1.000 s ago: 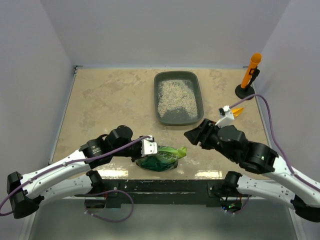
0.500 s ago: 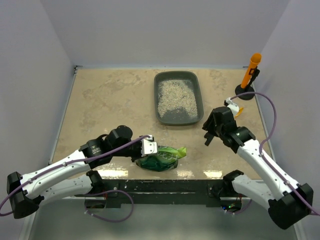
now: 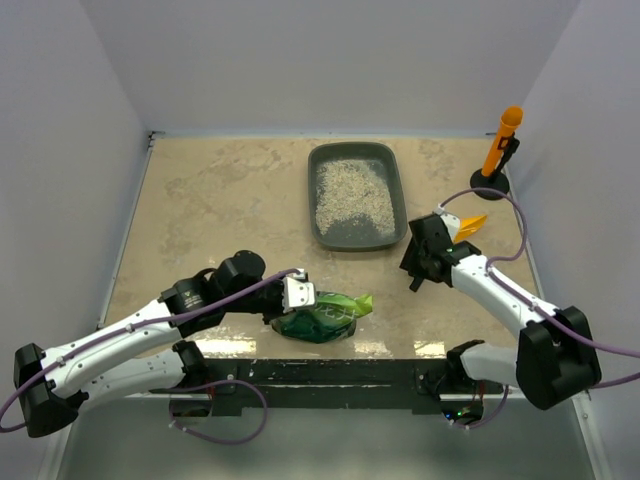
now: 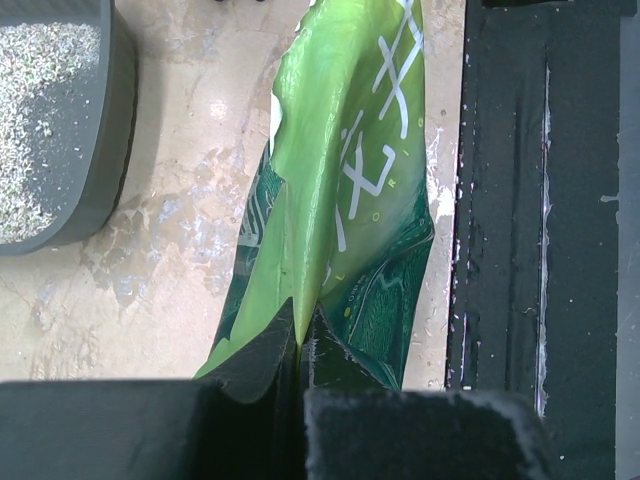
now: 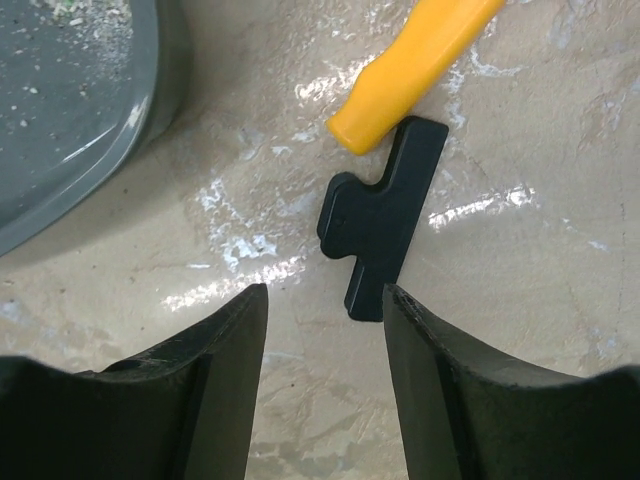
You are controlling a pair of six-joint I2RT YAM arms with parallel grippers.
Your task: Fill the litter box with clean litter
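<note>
Two arms work at a beige mottled stone-look tabletop (image 3: 220,200). The left gripper (image 3: 302,296) is clamped on the top edge of a glossy green printed plastic bag (image 3: 325,317), which lies on its side near the front edge of the table. In the left wrist view the two fingers press together on the thin folded film of this bag.

The shallow dark grey rectangular plastic litter box (image 3: 358,195) stands well apart from the bag, at the far middle of the table. Fine pale whitish-grey clean litter (image 3: 352,192) already covers much of its floor.

The right gripper (image 5: 325,320) hovers beside the tray with its fingers apart and nothing between them. Below it lie a small flat black plastic clip (image 5: 383,215) and a yellow-orange plastic handle (image 5: 415,68), touching each other.

I judge the bag to be soft and slippery, and its loose grains will shift inside when it is lifted. The pinch on the flat top seam seems reasonable, but a second hold near the bottom corner would help to tip it.
</note>
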